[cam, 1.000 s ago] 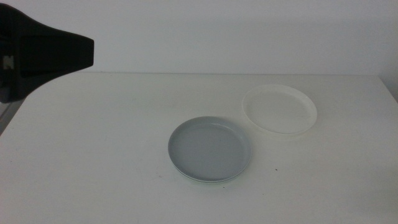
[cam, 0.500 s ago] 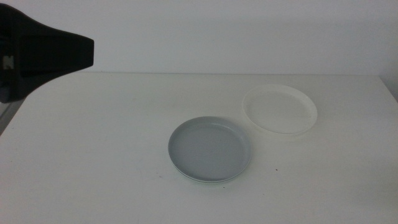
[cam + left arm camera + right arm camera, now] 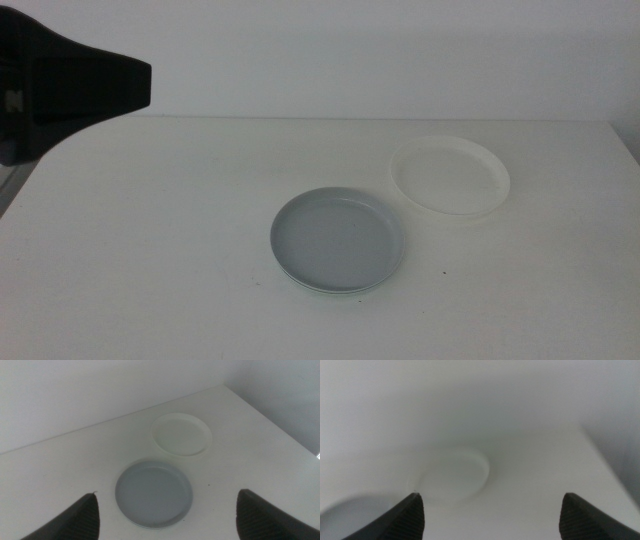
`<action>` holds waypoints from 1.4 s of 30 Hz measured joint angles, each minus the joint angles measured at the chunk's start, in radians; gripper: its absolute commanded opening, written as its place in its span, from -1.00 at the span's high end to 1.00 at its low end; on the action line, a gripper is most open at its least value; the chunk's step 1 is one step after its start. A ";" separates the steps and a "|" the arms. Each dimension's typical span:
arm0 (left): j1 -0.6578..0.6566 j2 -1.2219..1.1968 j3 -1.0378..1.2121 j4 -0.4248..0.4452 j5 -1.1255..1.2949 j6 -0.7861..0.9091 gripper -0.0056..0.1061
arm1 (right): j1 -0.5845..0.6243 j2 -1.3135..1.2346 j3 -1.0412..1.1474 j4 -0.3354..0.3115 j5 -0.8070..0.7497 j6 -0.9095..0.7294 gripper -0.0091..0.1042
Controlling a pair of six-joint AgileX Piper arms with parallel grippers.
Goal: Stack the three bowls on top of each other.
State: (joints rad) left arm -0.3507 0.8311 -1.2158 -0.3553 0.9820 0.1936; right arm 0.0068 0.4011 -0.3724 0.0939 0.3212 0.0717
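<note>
Bowls sit on a white table [image 3: 150, 250]. Largest in view is the grey-blue bowl [image 3: 337, 240], around the middle of the table and slightly toward its near edge; a thin mint green rim [image 3: 345, 291] peeks from beneath it at its near side, so it rests stacked on the mint green bowl. Close by, apart from the stack, the white bowl [image 3: 449, 176] lies toward the far right corner. High over the far left corner hangs the left gripper [image 3: 167, 517], jaws spread wide and empty. From the right wrist view, the right gripper [image 3: 490, 515] likewise has jaws wide apart, holding nothing.
</note>
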 measured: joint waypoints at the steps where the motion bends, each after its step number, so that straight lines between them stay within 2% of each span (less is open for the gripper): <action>1: 0.000 0.000 0.000 0.000 0.000 0.000 -0.78 | 0.000 0.059 -0.073 0.008 0.069 0.000 -0.80; 6: 0.000 0.000 0.000 0.002 0.000 0.000 -0.78 | 0.000 0.289 -0.365 0.047 0.449 0.002 -0.80; 9: 0.000 0.000 0.000 0.002 0.000 0.000 -0.78 | 0.000 0.372 -0.453 0.066 0.537 0.006 -0.80; 18: 0.000 0.000 0.000 0.002 0.000 0.000 -0.78 | 0.000 0.450 -0.488 0.079 0.362 0.010 -0.80; 23: 0.000 0.000 0.000 0.002 0.000 0.000 -0.78 | 0.000 0.450 -0.488 0.084 0.347 0.015 -0.80; 30: 0.000 0.000 0.000 0.002 -0.002 0.000 -0.78 | 0.000 0.452 -0.490 0.122 0.301 0.019 -0.80; 35: 0.000 0.002 0.000 0.002 -0.002 0.000 -0.78 | 0.000 0.507 -0.526 0.130 0.340 0.014 -0.80; 42: 0.000 0.002 0.000 0.002 -0.002 0.000 -0.78 | 0.000 0.773 -0.735 0.138 0.460 -0.017 -0.80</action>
State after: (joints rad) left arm -0.3507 0.8329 -1.2158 -0.3532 0.9804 0.1936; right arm 0.0068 1.1741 -1.1075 0.2320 0.7815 0.0543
